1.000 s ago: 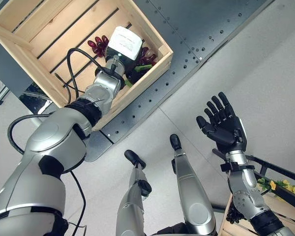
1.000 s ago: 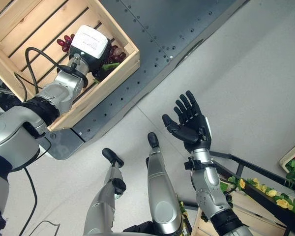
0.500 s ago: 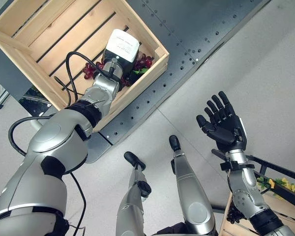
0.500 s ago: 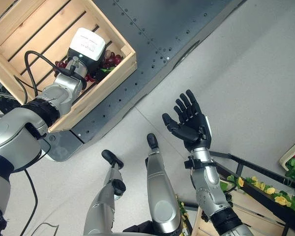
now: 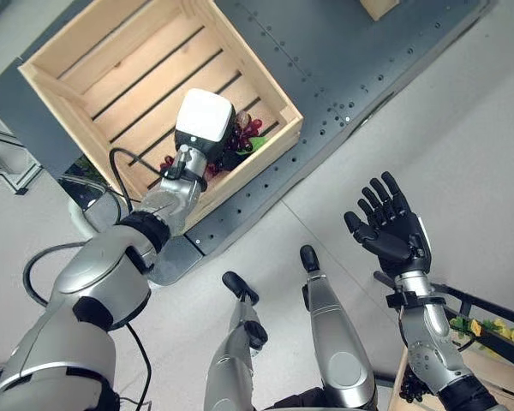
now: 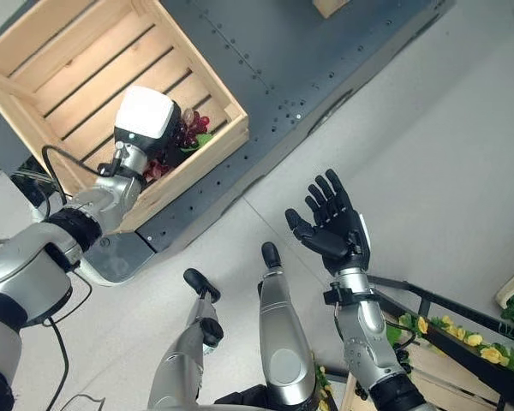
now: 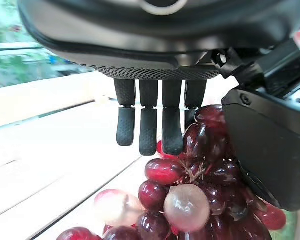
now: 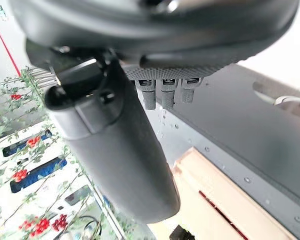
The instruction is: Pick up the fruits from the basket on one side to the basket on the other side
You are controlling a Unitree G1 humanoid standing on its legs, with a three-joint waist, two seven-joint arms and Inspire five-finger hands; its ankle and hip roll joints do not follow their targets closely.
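Left wrist view: left hand (image 7: 155, 132) fingers curled round grape bunch (image 7: 200, 185) in crate (image 5: 77, 64); right hand (image 5: 390, 227) open, empty, far off.

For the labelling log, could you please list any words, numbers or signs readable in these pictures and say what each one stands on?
None can be read. The wooden crate bears no print, and neither do the red grapes at the left hand. The dark metal platform shows bolt holes, no markings. The open right hand carries no label.
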